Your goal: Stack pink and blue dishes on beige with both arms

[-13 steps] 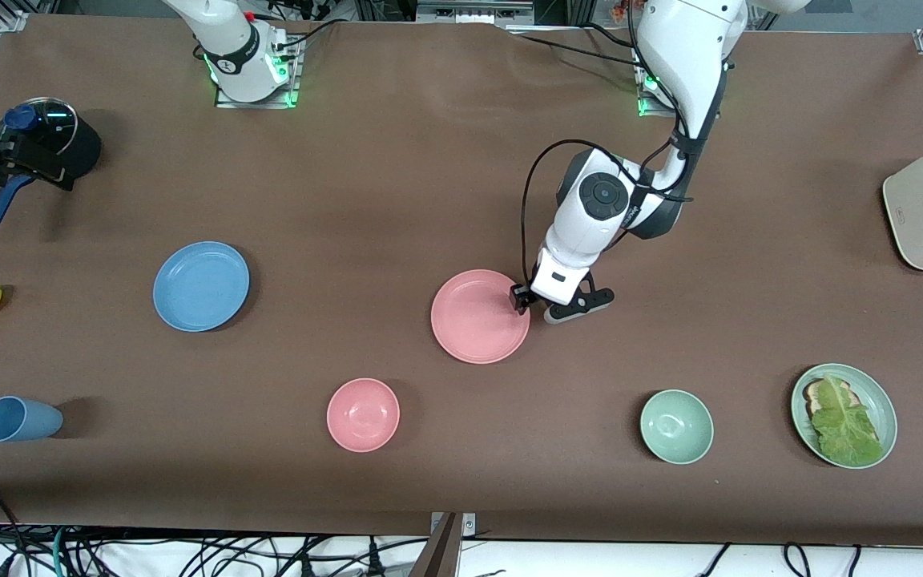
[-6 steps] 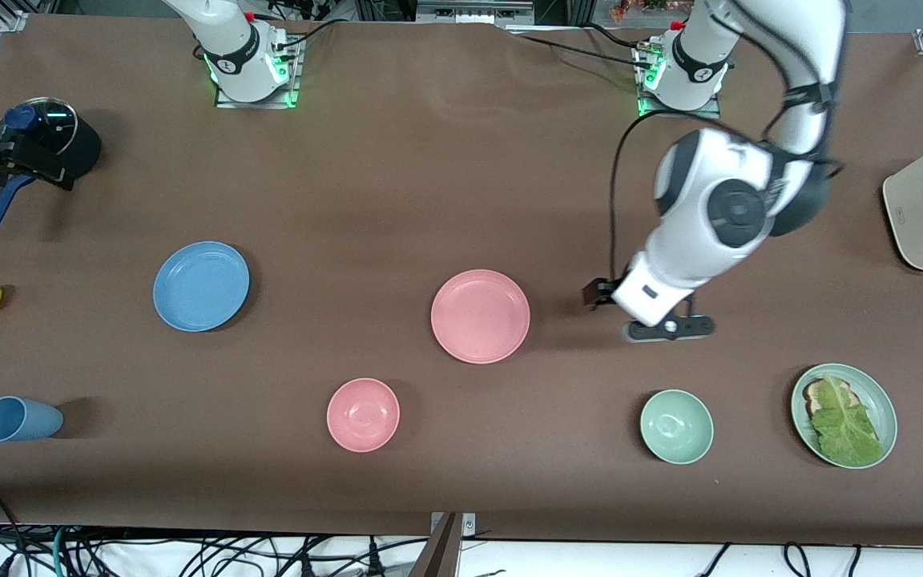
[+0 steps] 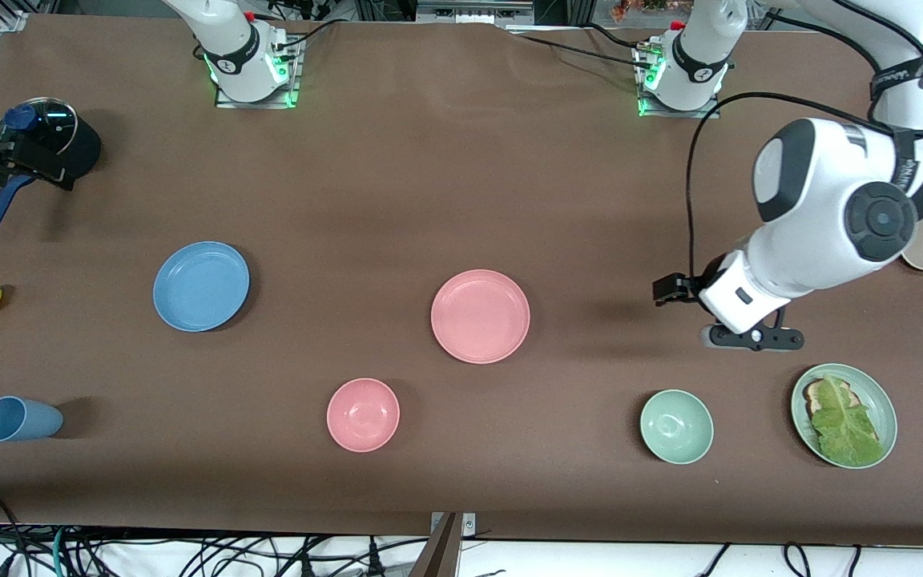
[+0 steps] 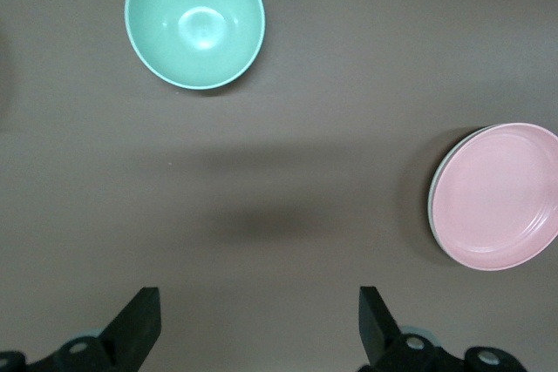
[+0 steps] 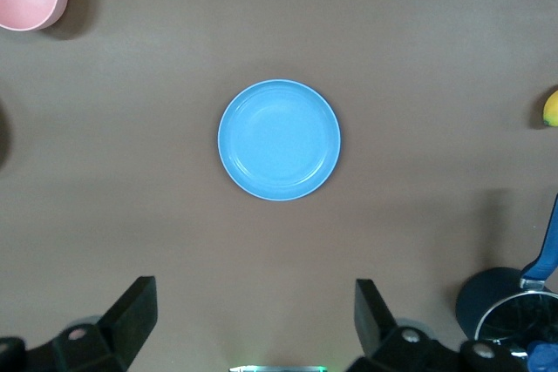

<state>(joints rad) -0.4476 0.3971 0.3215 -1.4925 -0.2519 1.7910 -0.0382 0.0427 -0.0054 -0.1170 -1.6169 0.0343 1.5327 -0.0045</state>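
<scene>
With both black two-finger grippers, left [image 4: 257,324] and right [image 5: 253,320], spread empty, we judge the round matte blue plate [image 5: 279,139] risks sliding when stacked onto the round matte pink plate [image 4: 495,196] capping beige mid-table.

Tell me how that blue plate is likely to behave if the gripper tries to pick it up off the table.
The blue plate looks stiff and probably light, being thin and matte like plastic. It lies flat with a low rim, so a grip likely has to pinch that rim, and it may slide on the brown table if nudged. Flat-bottomed, it should not roll.
</scene>
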